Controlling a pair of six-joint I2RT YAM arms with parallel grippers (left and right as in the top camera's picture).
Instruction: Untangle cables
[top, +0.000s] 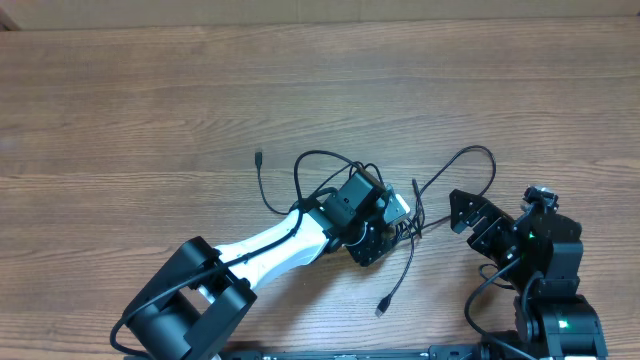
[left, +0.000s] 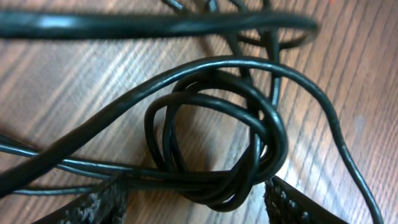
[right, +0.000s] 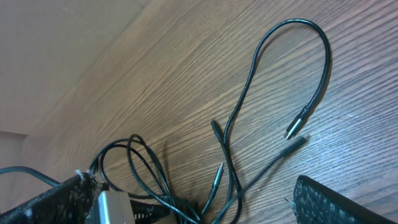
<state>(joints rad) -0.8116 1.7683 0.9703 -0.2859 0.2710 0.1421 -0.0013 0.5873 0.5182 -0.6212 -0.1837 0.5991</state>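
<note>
Cables (top: 470, 152), thin, black and flexible with small plug tips, are spread on the brown wood-grain table (top: 150, 100) between the two arms. Their strands are wound into a tight coiled knot (left: 267, 134) seen close up in the left wrist view, while a free loop (right: 298, 23) and loose plug ends (top: 383, 308) trail away from it. The left gripper (top: 392, 225) is lowered over the knot with its jaws partly apart, one on each side of the coil. No strand can be seen pinched between them. The right gripper (top: 468, 222) is held fully spread just beside the bundle, with nothing in it. The main risk is judged to be that the whole coil would be clamped at once. Several strands would then be caught together, and any pull would tighten the knot rather than loosen it. With nothing anchored on the right side, the entire bundle could simply be dragged across the wood. A single thin strand might also slip from the pads, or a plug tip might be snagged in a loop.
</note>
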